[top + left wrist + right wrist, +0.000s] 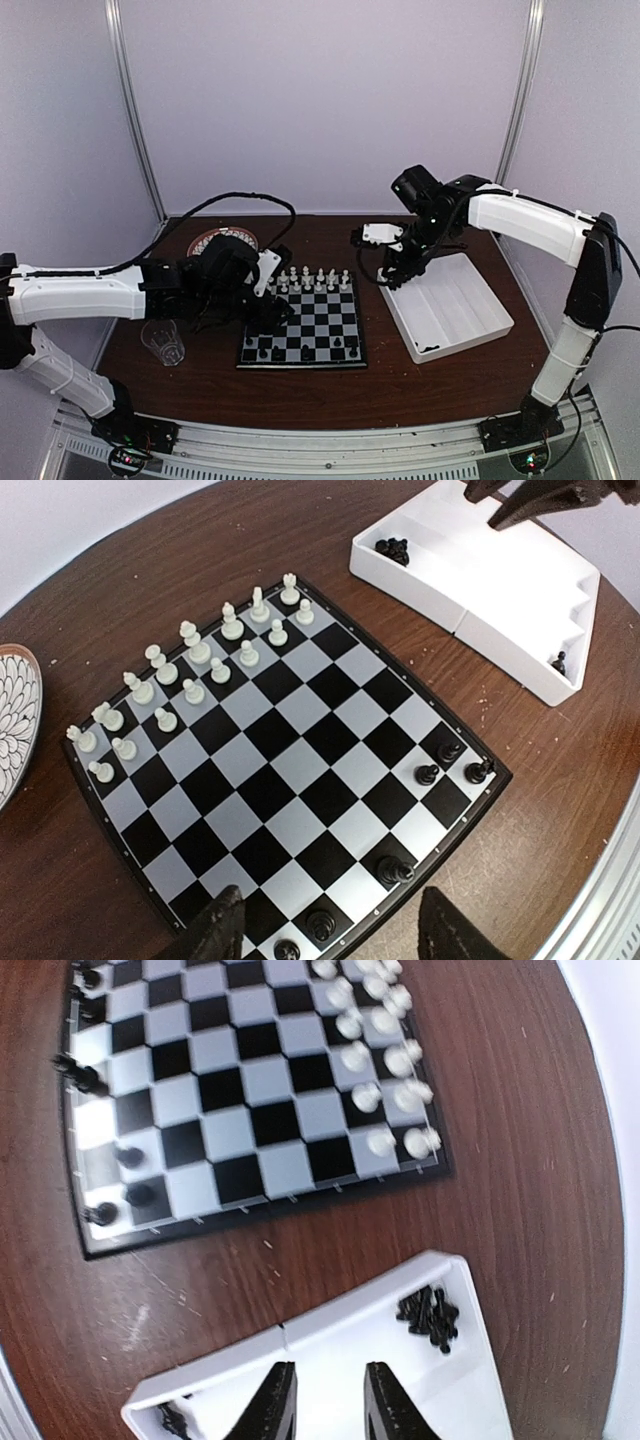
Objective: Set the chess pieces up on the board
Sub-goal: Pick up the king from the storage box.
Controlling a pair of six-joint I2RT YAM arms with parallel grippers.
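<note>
While the left tool (331, 905) hangs spread over the board's (300, 752) black chess pieces (395, 870), the right tool (328, 1375) hovers slightly parted above the tray (345, 1315).

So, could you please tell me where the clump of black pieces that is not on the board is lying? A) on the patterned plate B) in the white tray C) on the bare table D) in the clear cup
B: the black pieces lie bunched together in one corner of the tray.
</note>
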